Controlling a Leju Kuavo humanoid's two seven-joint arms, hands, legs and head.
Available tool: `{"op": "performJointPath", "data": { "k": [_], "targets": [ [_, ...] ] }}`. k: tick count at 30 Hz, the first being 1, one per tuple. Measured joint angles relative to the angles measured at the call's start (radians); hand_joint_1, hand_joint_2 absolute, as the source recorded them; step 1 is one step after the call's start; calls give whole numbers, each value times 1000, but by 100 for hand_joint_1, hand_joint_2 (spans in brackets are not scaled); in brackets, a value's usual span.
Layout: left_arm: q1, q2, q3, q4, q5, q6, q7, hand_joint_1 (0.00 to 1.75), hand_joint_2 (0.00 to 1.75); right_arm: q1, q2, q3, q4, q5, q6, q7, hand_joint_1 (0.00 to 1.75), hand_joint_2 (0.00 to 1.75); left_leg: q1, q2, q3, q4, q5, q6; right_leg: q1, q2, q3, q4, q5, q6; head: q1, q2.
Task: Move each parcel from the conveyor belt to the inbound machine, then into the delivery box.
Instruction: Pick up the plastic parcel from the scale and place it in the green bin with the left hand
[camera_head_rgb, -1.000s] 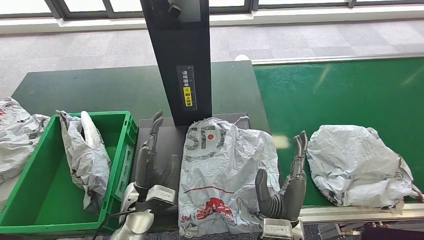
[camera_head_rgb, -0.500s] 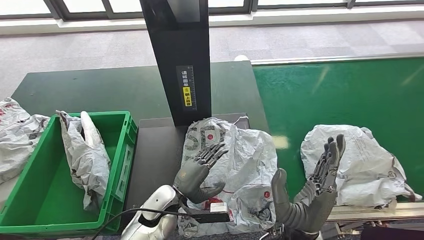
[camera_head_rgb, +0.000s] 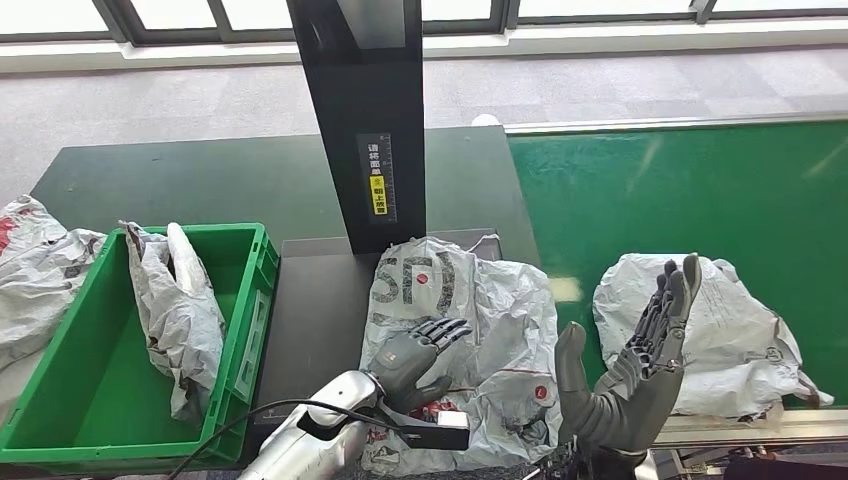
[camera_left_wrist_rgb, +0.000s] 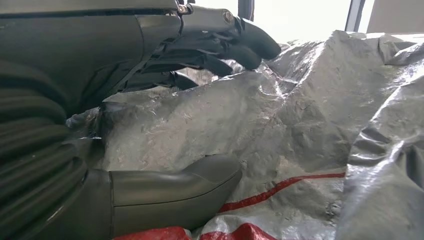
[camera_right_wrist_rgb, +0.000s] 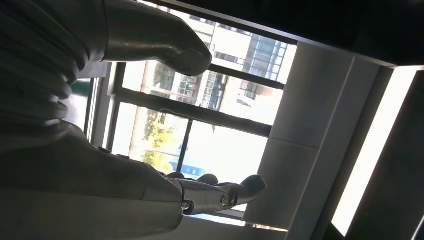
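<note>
Grey crinkled plastic with a red stripe and a round logo makes up the parcel (camera_head_rgb: 460, 330) lying on the dark plate of the inbound machine (camera_head_rgb: 310, 300), at the foot of its black post. Its long axis runs from the post toward the robot, and the green delivery box (camera_head_rgb: 60, 390) lies to its left, just beside the plate, with another bag (camera_head_rgb: 175, 305) already in it. The left hand (camera_head_rgb: 415, 355) lies over the near left part of the parcel, fingers apart and reaching across the wrinkled film; the left wrist view shows the thumb (camera_left_wrist_rgb: 175, 187) low against the plastic and the fingers above it, not closed on a fold. The right hand (camera_head_rgb: 640, 360) stands raised and spread, holding nothing, off the parcel's right edge, in front of a second parcel (camera_head_rgb: 740, 330) on the green conveyor belt (camera_head_rgb: 680, 190). The left hand is clearly nearer, and the box lies on its side, so I judge the carry goes leftward.
</note>
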Motion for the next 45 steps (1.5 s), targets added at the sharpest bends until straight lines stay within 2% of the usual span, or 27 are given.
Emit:
{"op": "performJointPath", "data": {
  "k": [8, 15, 22, 25, 28, 33, 40, 42, 45],
  "targets": [
    [-5, -1, -1, 13, -5, 17, -24, 175, 175, -16, -3, 0, 2, -5, 0, 0, 0, 175, 0, -2, 4, 0, 0, 1, -2, -2, 5, 0, 0, 1, 0, 0],
    [30, 2, 0, -54, -7, 84, -27, 175, 175, -11, -4, 0, 3, 4, 0, 0, 0, 175, -1, -1, 4, 1, -1, 0, -1, -2, 4, 0, -1, 0, 0, 0],
    [95, 12, 29, -181, 35, 259, -63, 175, 175, 19, -4, 0, 2, 25, 0, 0, 0, 175, -1, -1, 8, 1, 1, -2, 0, -1, -4, 1, 0, 0, 0, 0],
    [125, 14, 58, -284, 120, 399, -118, 175, 175, 34, -4, 0, -1, 33, 0, 0, 0, 175, -1, -1, 7, 1, 0, -1, -1, -1, -4, 1, 0, 0, 0, 0],
    [160, 14, 91, -400, 209, 471, -177, 175, 175, 41, -3, 0, -2, 36, 0, 0, 0, 175, -1, 0, 6, 1, 0, -1, -1, -1, -5, 1, 0, 0, 0, 0],
    [200, 14, 131, -532, 248, 488, -214, 175, 175, 44, -3, 0, -3, 36, 0, 0, 0, 175, -1, -1, 6, 1, 0, -1, -1, -1, -5, 1, 0, 0, 0, 0],
    [221, 14, 149, -594, 251, 488, -222, 175, 175, 46, -3, 0, -6, 36, 0, 0, 0, 175, -1, 0, 6, 1, 0, -1, -1, -1, -5, 1, 0, 0, 0, 0],
    [228, 10, 159, -606, 266, 488, -258, 175, 175, 46, -3, 0, -7, 36, 0, 0, 0, 175, -1, 0, 5, 1, 0, -1, -1, -1, -5, 1, 0, 0, 0, 0],
    [250, -16, 205, -632, 306, 488, -375, 175, 175, 48, -2, 0, -8, 36, 0, 0, 0, 175, -1, 0, 5, 1, 0, -1, -1, -1, -6, 1, 0, 0, 0, 0]
  ]
}}
